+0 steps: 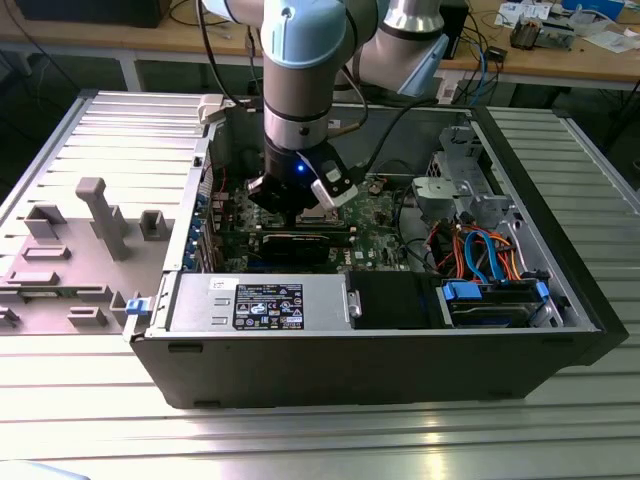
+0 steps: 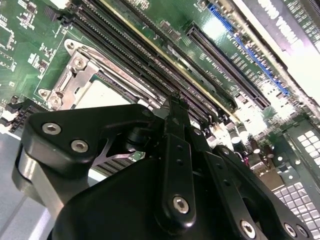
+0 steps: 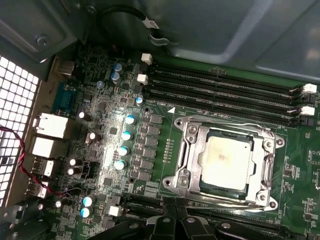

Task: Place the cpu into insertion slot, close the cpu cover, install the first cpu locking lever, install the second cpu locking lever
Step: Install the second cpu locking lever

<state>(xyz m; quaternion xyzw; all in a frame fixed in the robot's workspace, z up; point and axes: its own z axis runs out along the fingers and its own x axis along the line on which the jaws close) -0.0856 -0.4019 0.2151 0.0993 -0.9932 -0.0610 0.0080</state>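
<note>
cpu [image 3: 227,159]: seated in the insertion slot [image 3: 226,190], cpu cover [image 3: 192,145] down around it.
gripper [image 2: 172,111]: fingers together, empty, just beside the insertion slot's edge.

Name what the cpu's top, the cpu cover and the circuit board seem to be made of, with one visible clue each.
cpu: likely dull metal; its pale silver-grey top shows a soft sheen.
cpu cover: probably bright stamped steel; thin frame, shiny edges.
circuit board: apparently green-lacquered laminate; glossy green face carrying small soldered parts.

A labelled power supply [image 1: 258,303] sits inside the computer case [image 1: 300,365]; orange and blue cables [image 1: 480,250] lie near it.
</note>
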